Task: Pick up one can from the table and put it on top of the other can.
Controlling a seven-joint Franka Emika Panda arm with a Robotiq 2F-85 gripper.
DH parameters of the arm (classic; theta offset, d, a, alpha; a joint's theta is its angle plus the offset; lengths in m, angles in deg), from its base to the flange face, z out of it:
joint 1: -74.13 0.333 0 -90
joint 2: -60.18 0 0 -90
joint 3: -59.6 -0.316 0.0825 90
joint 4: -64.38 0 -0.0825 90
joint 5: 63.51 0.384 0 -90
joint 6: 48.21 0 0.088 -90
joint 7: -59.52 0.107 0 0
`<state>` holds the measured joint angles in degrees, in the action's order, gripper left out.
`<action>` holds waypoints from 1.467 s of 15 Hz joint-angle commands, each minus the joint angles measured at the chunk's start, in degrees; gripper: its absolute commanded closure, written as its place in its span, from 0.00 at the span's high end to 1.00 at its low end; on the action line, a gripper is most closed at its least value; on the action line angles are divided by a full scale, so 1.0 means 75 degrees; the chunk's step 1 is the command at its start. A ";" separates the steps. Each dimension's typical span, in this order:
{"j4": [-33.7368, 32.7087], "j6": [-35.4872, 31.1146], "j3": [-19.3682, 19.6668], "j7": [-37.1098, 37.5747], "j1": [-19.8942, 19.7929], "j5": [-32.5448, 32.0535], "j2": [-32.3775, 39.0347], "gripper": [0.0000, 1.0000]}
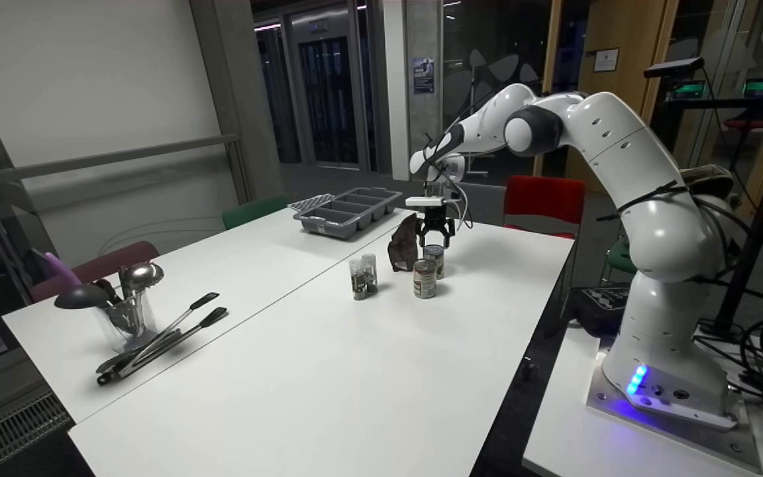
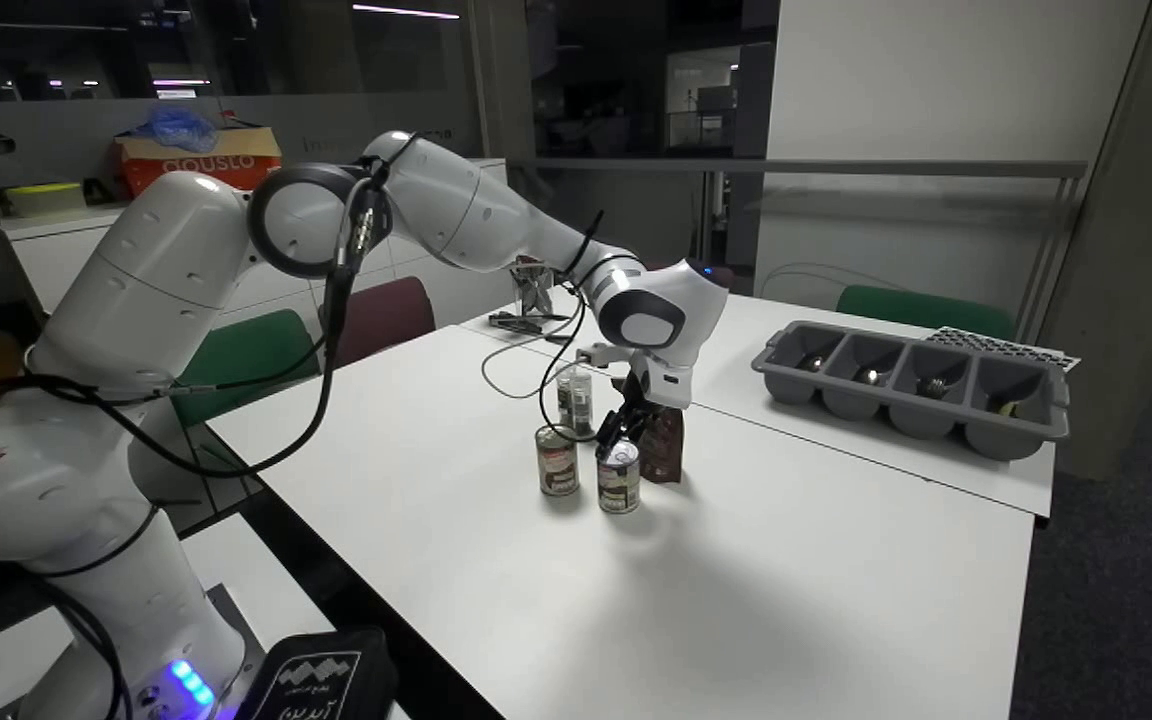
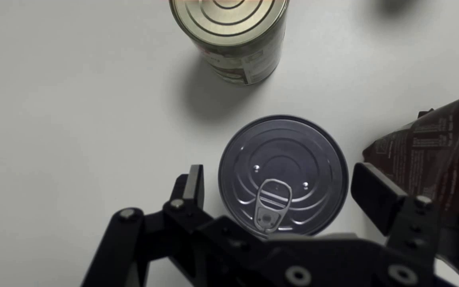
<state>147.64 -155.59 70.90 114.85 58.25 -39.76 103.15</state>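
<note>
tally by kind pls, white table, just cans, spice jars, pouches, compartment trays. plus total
Cans: 2
Spice jars: 2
Brown pouch: 1
Grey four-compartment tray: 1
Total: 6

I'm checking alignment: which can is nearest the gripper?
The can showing a pull tab, beneath the open gripper; the other can stands to one side.
</note>
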 commanded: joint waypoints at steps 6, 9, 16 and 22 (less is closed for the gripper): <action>-0.0059 0.0117 -0.0041 -0.0137 -0.0067 -0.0041 -0.0024 1.00; -0.0193 0.0190 -0.0049 -0.0104 -0.0098 -0.0025 0.0086 1.00; -0.0084 0.0148 -0.0022 0.0007 -0.0030 -0.0019 0.0085 1.00; -0.0612 0.0385 -0.0034 0.0011 -0.0116 -0.0073 0.0520 1.00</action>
<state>146.85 -154.64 70.91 114.86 58.23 -39.76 104.31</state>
